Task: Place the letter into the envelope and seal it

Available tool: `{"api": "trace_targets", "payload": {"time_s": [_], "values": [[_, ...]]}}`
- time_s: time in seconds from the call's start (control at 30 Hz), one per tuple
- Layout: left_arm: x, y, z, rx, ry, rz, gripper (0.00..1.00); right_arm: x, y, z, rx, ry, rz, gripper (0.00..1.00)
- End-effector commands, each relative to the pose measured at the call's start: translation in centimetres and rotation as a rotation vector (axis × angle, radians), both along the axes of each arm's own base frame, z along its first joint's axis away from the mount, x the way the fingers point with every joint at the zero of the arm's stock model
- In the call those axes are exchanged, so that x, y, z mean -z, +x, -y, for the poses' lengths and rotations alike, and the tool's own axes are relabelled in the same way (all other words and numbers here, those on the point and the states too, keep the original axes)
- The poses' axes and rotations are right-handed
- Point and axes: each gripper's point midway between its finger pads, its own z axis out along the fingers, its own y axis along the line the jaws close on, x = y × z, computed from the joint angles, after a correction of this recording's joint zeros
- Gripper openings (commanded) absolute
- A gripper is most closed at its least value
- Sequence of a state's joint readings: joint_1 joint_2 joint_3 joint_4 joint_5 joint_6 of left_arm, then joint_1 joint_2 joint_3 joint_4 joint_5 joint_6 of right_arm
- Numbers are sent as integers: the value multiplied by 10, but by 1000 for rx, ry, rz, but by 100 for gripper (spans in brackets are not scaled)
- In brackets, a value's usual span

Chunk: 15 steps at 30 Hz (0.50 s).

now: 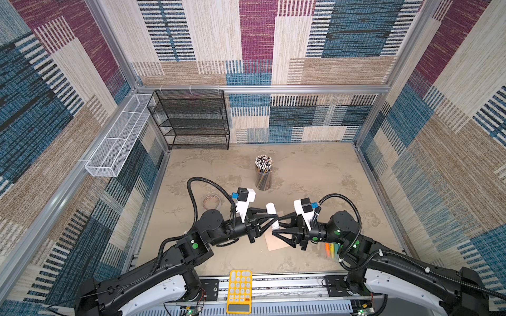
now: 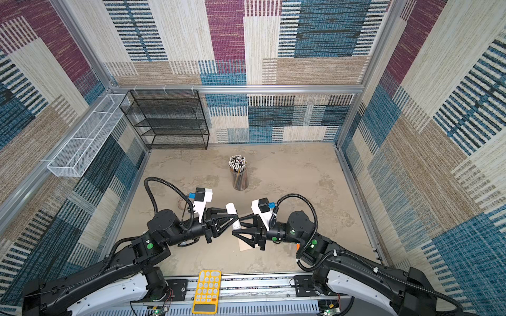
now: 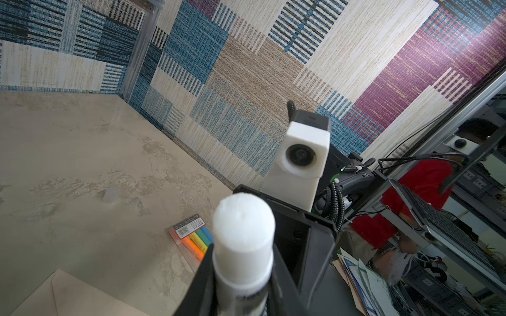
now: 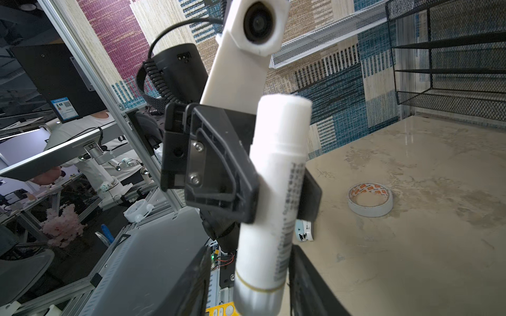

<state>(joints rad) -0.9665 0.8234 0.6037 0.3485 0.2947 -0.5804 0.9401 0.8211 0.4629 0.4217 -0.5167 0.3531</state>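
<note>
The left gripper (image 1: 274, 217) clamps a white cylindrical glue stick (image 1: 271, 208) upright above the flat peach-tan paper envelope (image 1: 278, 244), while the right gripper's (image 1: 276, 226) jaws straddle its base, grip uncertain.

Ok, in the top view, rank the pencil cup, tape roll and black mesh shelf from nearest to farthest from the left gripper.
1. Pencil cup, just behind the left gripper.
2. Tape roll, off to its left.
3. Black mesh shelf, at the back wall.

One envelope (image 1: 276, 242), one glue stick (image 1: 272, 209), one loose cap (image 3: 111, 195), one tape roll (image 1: 211, 202), one pencil cup (image 1: 263, 177), one highlighter pack (image 1: 330, 250), one black mesh rack (image 1: 191, 120), one white mesh basket (image 1: 117, 136), one yellow calculator (image 1: 239, 290) past the worktop's near edge.
</note>
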Motion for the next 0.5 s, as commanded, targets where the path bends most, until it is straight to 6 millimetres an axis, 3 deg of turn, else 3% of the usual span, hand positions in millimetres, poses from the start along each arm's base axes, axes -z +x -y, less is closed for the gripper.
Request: {"api": "trace_targets", "payload": {"time_s": [0.0, 0.23, 0.47], "values": [[-8, -3, 0, 16, -31, 14, 2, -6, -4, -1, -27, 15, 17, 42], [-9, -2, -4, -1, -32, 21, 2, 0, -5, 0, -29, 4, 2, 48], [-11, -3, -4, 0, -31, 26, 2, 4, -4, 1, -28, -11, -5, 40]]}}
